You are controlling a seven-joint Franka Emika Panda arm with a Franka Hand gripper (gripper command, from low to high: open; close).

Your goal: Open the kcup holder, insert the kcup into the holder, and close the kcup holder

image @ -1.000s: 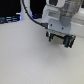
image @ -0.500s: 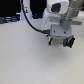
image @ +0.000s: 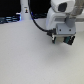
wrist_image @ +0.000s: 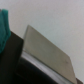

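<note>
Smooth pale table (image: 25,60), boxy black gripper (image: 64,36) upper right under white glossy arm (image: 61,31), jaw state unclear

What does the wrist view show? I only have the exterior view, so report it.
Observer: A pale grey flat panel fills the middle, slanted across the frame.
Operator: Say what borders it.
Observer: A black body, likely part of the gripper, lies right against the panel's edge.
Operator: Report the kcup.
Observer: No kcup is visible here. There is only a blurred teal shape at the frame edge, which I cannot identify.
</note>
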